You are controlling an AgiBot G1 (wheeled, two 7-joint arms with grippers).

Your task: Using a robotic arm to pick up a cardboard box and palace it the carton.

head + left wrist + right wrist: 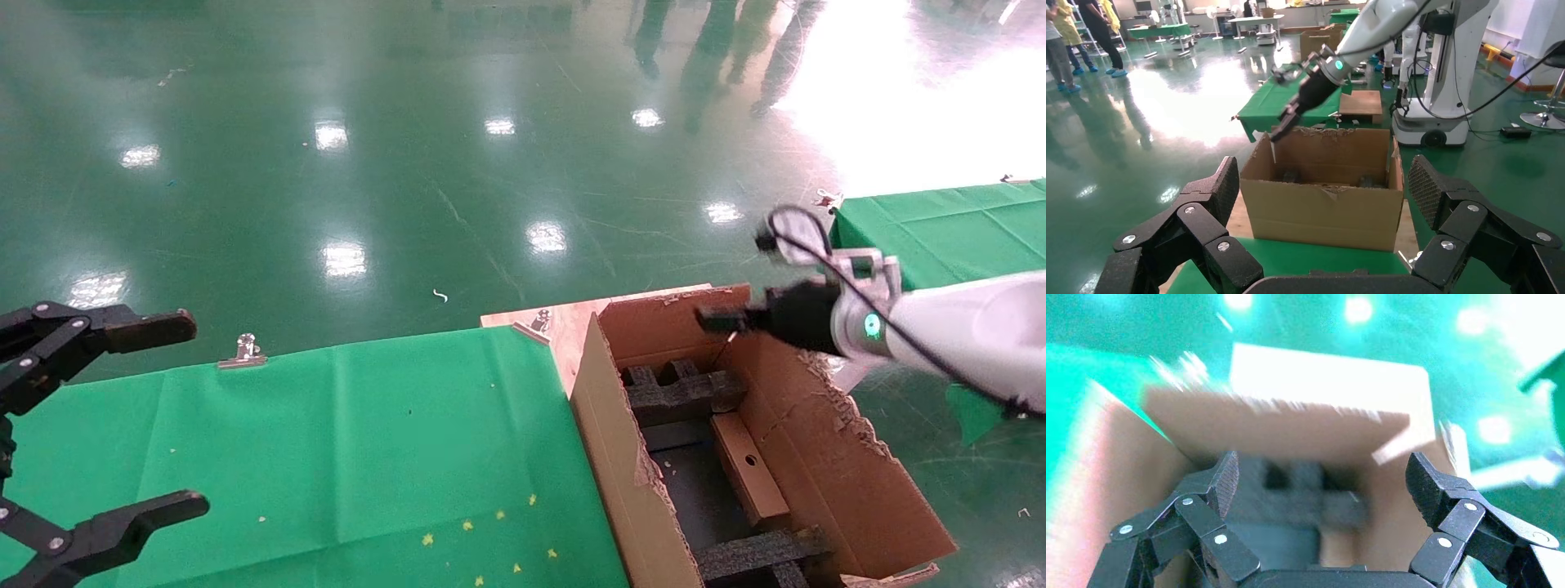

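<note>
Hovering over the carton (pixel 817 457), my right gripper (pixel 1321 490) has its fingers apart and empty; the cardboard box (pixel 748 469) already lies inside, leaning along the right-hand wall. Pulling out carelessly, I judge, could snag the torn flap. My head and right wrist views show that box. My left gripper (pixel 122 425) idles, spread, over the green table (pixel 368 441).

A glossy green floor (pixel 409 163) mirrors ceiling lights and a bright glare at the far right. Green cloth (pixel 327 441) covers the worktop, held by metal clips (pixel 243 351). Further green-covered tables (pixel 1162 29) and people (pixel 1058 49) stand beyond.
</note>
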